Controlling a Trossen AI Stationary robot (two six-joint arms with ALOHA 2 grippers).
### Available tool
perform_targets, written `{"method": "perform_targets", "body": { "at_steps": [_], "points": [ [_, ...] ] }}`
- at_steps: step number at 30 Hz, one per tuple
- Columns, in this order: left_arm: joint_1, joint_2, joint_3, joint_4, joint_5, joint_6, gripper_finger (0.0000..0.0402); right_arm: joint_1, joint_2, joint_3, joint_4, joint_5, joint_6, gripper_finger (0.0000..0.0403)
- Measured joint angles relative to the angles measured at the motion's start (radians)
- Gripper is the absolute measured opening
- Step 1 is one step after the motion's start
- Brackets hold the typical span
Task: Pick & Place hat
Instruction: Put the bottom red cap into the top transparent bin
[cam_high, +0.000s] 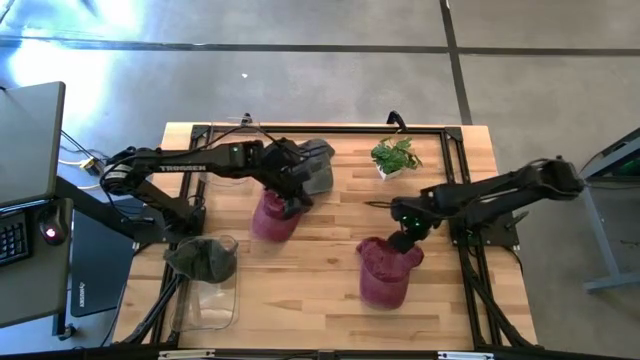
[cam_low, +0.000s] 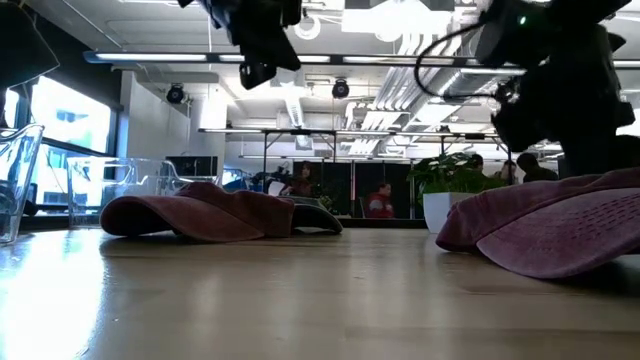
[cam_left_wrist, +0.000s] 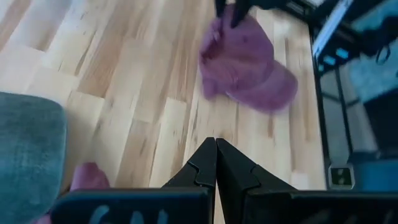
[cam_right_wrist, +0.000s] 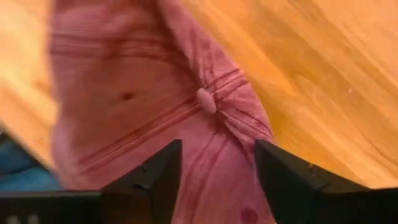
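Hats are lying in several places on the pale wooden table (cam_high: 330, 290). One maroon soft cloth cap (cam_high: 385, 272) is sitting on the near right part of the board, and the right gripper (cam_high: 403, 240) is hanging directly over its crown, fingers spread wide on either side of the small top button (cam_right_wrist: 206, 99). Nothing is being held between them; that stance is suggesting a descent to pinch the fabric at the button, where the cloth bunches and gives the best purchase.

A second maroon cloth cap (cam_high: 272, 216) is resting nearer the middle of the table, just beside a grey cloth cap (cam_high: 316, 166). The left gripper (cam_high: 293, 205) is hovering above that second cap with its fingers pressed together and empty, so it is probably waiting or passing over, not grasping.

Farther out, a dark green cap (cam_high: 203, 257) is draping over the rim of a clear plastic bin (cam_high: 212, 298) at the near left, likely the drop place. A small potted green plant (cam_high: 396, 157) is standing at the far edge.
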Motion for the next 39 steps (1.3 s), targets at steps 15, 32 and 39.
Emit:
{"method": "perform_targets", "body": {
  "at_steps": [15, 32, 39],
  "points": [
    [0.0, -0.007, -0.001, -0.149, 0.048, 0.202, 0.0, 0.02, 0.115, 0.005, 0.259, -0.114, -0.096, 0.0121],
    [0.0, -0.009, -0.001, -0.072, -0.019, 0.054, 0.0, 0.083, 0.1, -0.001, 0.446, -0.018, -0.596, 0.0242],
    [0.0, -0.009, -0.001, -0.079, -0.027, -0.008, 0.0, 0.219, 0.238, 0.001, 0.499, 0.182, -0.676, 0.023]
  ]
}}
